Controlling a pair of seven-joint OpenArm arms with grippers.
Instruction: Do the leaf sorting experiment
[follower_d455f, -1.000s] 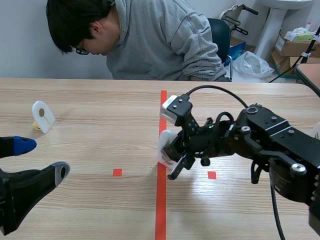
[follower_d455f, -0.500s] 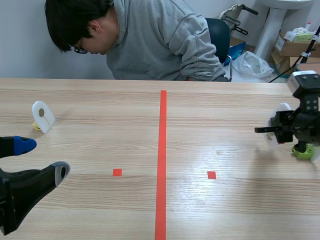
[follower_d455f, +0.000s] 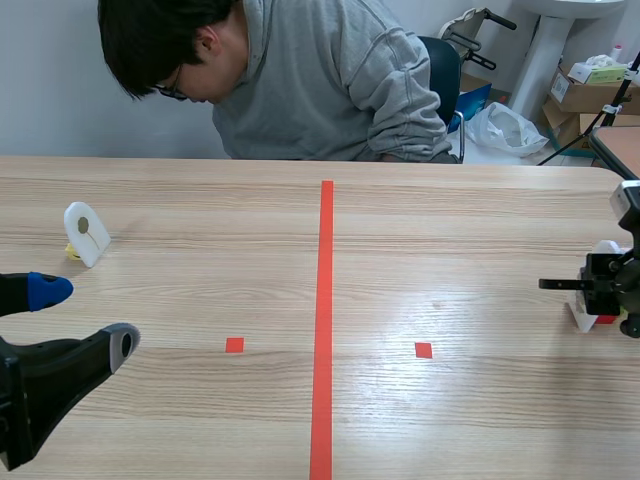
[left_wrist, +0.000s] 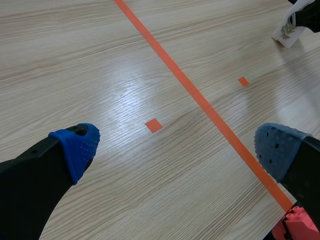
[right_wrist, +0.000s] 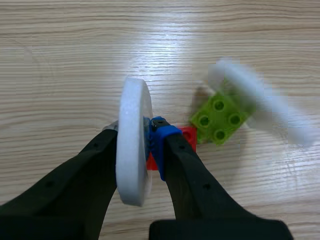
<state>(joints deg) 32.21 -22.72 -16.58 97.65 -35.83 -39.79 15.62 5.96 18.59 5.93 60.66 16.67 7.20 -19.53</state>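
While the left claw (left_wrist: 177, 150) hangs released, the right claw (right_wrist: 142, 136) grips a white round plaque (right_wrist: 132, 150) beside a lime-green plastic brick (right_wrist: 218, 120), seemingly grouping them.

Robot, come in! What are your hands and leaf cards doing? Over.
Left gripper open, empty. Right gripper shut on white card, red base. Green block with another card close beside it.
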